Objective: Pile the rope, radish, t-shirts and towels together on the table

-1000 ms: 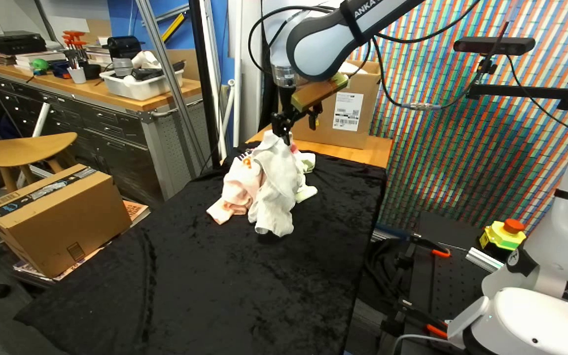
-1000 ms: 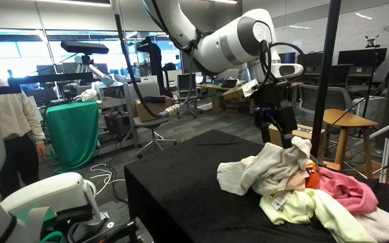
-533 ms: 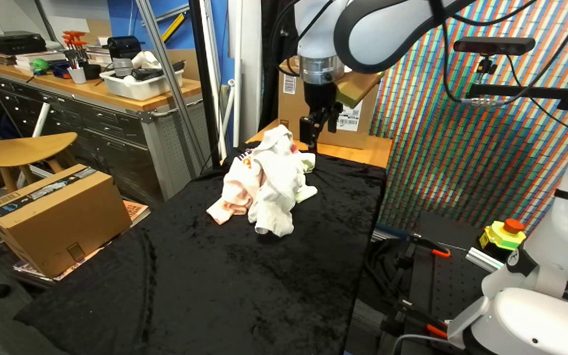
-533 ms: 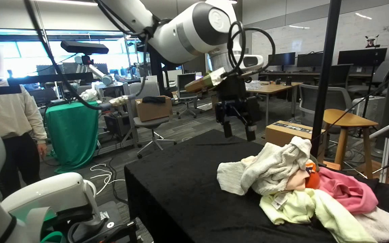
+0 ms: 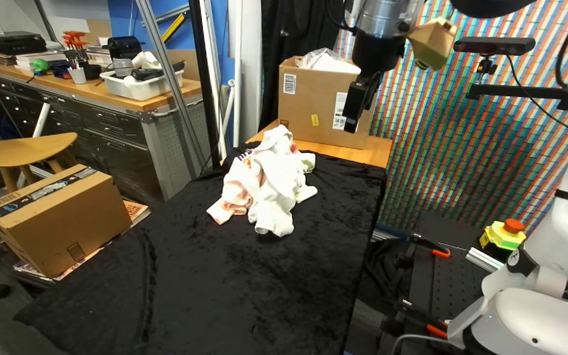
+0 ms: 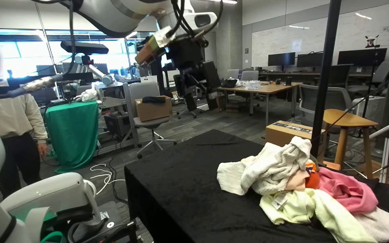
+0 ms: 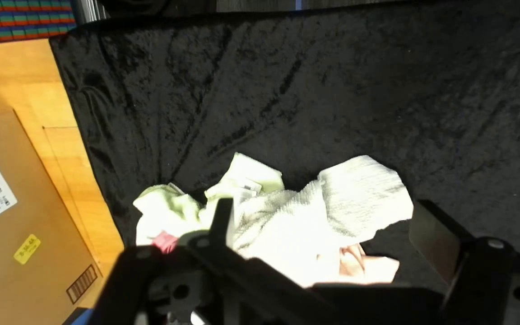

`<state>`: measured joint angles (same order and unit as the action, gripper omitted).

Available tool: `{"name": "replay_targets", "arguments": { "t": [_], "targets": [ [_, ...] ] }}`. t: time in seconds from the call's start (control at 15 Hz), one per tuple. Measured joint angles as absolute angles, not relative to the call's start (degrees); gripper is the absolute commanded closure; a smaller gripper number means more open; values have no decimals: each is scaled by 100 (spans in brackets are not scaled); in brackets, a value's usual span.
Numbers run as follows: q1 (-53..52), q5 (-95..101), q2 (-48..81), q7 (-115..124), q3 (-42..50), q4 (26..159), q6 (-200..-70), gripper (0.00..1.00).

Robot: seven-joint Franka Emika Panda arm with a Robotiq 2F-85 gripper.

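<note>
A heap of cloth lies near one end of the black-covered table (image 5: 244, 296). A white-grey towel (image 6: 272, 168) is on top; it also shows in the wrist view (image 7: 355, 198). Under and beside it are a peach cloth (image 5: 237, 187), a yellow-green towel (image 6: 289, 206) with a tag, a pink cloth (image 6: 346, 190) and a pale beige towel (image 6: 380, 222). A red-orange round thing (image 6: 312, 180) is tucked among them; I cannot tell if it is the radish. I see no rope. My gripper (image 6: 201, 102) is open and empty, high above the table; its fingers (image 7: 325, 223) frame the heap.
A tall cardboard box (image 5: 313, 108) stands on a wooden surface (image 5: 372, 150) at the table's end by the heap. A black post (image 6: 324, 67) rises near the heap. A cardboard box (image 5: 62, 217) is beside the table. A person (image 6: 12, 111) stands in the background.
My gripper was right at the top of the white-grey towel a second ago. It has risen and moved away from the heap, over the table's robot side. The heap has not visibly moved.
</note>
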<state>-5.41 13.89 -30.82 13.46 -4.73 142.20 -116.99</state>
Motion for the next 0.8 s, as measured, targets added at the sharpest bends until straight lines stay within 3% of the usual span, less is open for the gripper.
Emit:
{"name": "replay_targets", "arguments": {
  "t": [0.8],
  "targets": [
    [-278, 1393, -5126, 1195, -417, 15827, -13152, 0]
  ]
}}
